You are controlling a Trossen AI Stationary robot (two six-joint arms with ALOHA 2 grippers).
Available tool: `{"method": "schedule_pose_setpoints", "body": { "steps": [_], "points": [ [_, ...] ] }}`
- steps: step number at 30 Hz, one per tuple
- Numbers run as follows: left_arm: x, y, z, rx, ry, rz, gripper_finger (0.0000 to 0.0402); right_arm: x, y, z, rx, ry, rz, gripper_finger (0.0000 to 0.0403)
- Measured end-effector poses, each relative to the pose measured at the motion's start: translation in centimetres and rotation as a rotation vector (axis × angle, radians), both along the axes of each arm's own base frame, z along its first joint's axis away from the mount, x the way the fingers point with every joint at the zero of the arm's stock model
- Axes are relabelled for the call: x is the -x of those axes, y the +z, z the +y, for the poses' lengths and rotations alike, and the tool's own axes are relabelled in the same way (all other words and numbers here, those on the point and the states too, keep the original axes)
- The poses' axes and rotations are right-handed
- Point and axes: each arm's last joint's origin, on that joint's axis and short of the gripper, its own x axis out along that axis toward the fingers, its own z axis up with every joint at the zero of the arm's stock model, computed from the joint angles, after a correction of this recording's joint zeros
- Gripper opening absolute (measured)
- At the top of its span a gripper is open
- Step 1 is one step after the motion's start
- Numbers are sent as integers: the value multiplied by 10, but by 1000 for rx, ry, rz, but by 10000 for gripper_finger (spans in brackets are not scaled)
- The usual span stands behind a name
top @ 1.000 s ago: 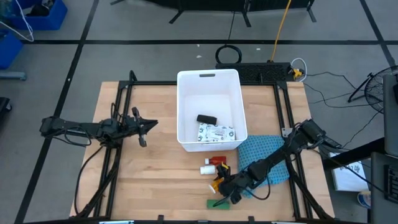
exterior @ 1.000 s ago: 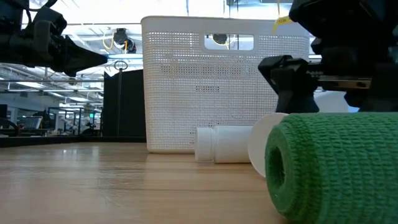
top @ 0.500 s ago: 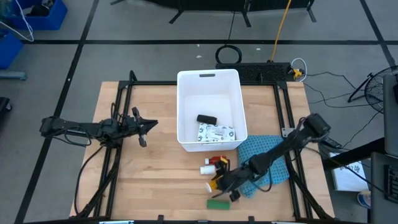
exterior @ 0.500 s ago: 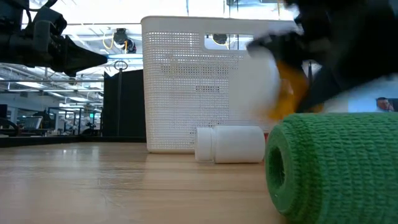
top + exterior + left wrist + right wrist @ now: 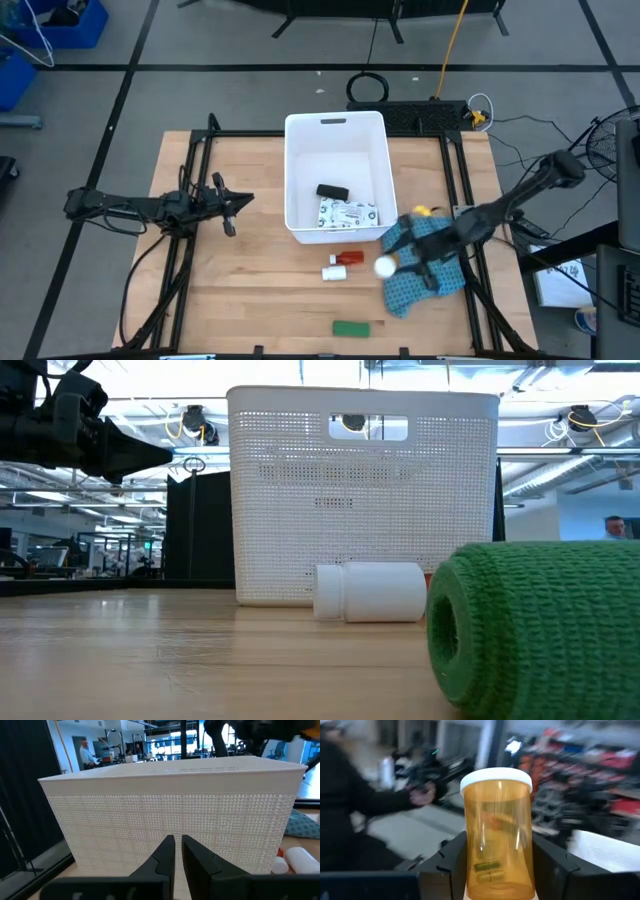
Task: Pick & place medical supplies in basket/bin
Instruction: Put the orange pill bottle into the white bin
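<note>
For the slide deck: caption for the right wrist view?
Right tool grips an orange pill bottle with a white cap, lifted against a blurred room.

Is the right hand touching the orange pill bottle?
Touching. In the right wrist view the orange pill bottle stands clamped between the right hand's dark fingers, pressed against both its sides.

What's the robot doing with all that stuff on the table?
The right gripper is holding an orange pill bottle with a white cap, lifted above the blue patterned cloth beside the white basket. A black block and a white-green packet already lie in the basket. A white bottle, a small red bottle and a green roll wait on the table. The left gripper waits shut, facing the basket.
</note>
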Motion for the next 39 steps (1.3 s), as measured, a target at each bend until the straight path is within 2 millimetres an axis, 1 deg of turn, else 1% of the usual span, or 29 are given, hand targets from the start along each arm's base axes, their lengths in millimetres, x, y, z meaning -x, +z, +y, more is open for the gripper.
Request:
{"method": "schedule_pose_setpoints", "body": {
  "steps": [3,5,7,12,14,16,17,19,23,26,29,31,34,37,39],
  "points": [
    [0,-1,0,0,0,7,37,27,-14,-18,-45,-110,-58,158],
    [0,-1,0,0,0,7,37,40,-25,-27,-75,-162,-84,154],
    [0,-1,0,0,0,6,37,50,-34,-34,-106,-168,-123,154],
    [0,-1,0,1,0,5,37,66,-55,-44,-159,-193,-183,158],
    [0,-1,0,2,0,5,37,68,-57,-46,-177,-216,-188,158],
    [0,0,0,2,0,4,37,68,-55,-46,-188,-217,-204,155],
    [0,0,0,2,0,4,37,68,-51,-46,-190,-218,-216,154],
    [0,0,0,3,0,-2,37,67,-35,-47,-198,-228,-252,154],
    [0,1,0,1,1,-14,37,58,15,-50,-179,-285,-293,154],
    [0,3,0,-3,8,-30,37,43,55,-54,-111,-355,-211,154],
    [0,4,1,-1,20,-38,37,21,90,-63,-51,-475,-108,154],
    [0,4,1,-10,22,-36,37,3,109,-73,-28,-561,-48,154],
    [0,4,1,-31,23,-29,37,-23,132,-97,-7,-685,44,154],
    [0,4,1,-47,24,-24,37,-46,141,-125,4,-702,163,154],
    [0,4,1,-53,25,-20,37,-63,139,-144,1,-675,240,154]
  ]
}}
